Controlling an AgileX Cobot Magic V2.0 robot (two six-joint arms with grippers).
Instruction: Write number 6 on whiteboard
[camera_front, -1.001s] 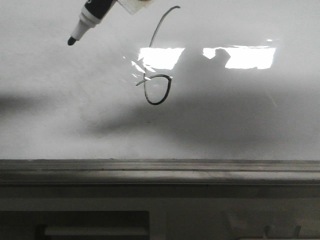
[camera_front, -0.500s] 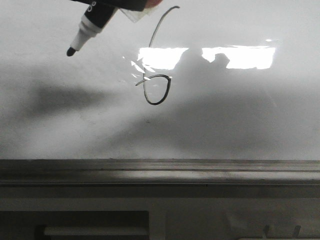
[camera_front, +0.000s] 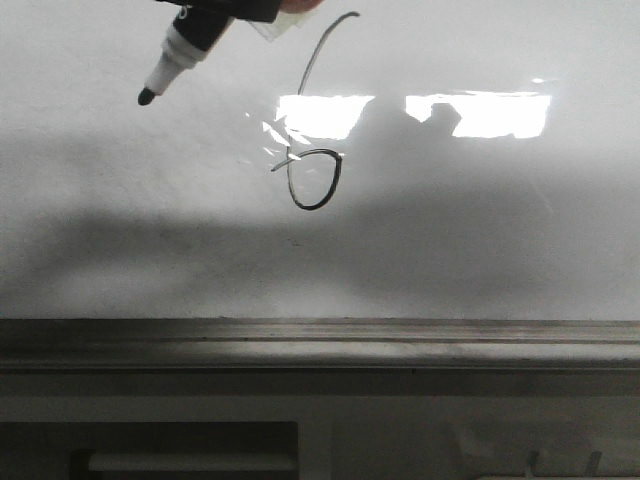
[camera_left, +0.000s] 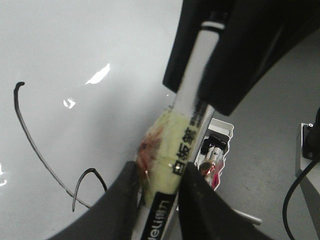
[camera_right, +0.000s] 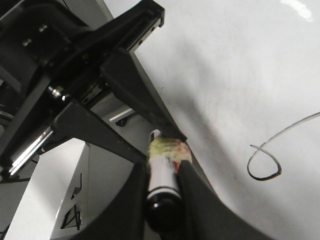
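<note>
This looks like a robot lab or a workshop room. A large glossy whiteboard (camera_front: 480, 230) fills the far side, and bright ceiling lights reflect in it. A grey metal ledge (camera_front: 320, 340) runs along its lower edge. In the left wrist view there is a plain grey floor (camera_left: 270, 160), a black cable (camera_left: 300, 195) and a small white box (camera_left: 215, 150) with pens inside, near the board.
</note>
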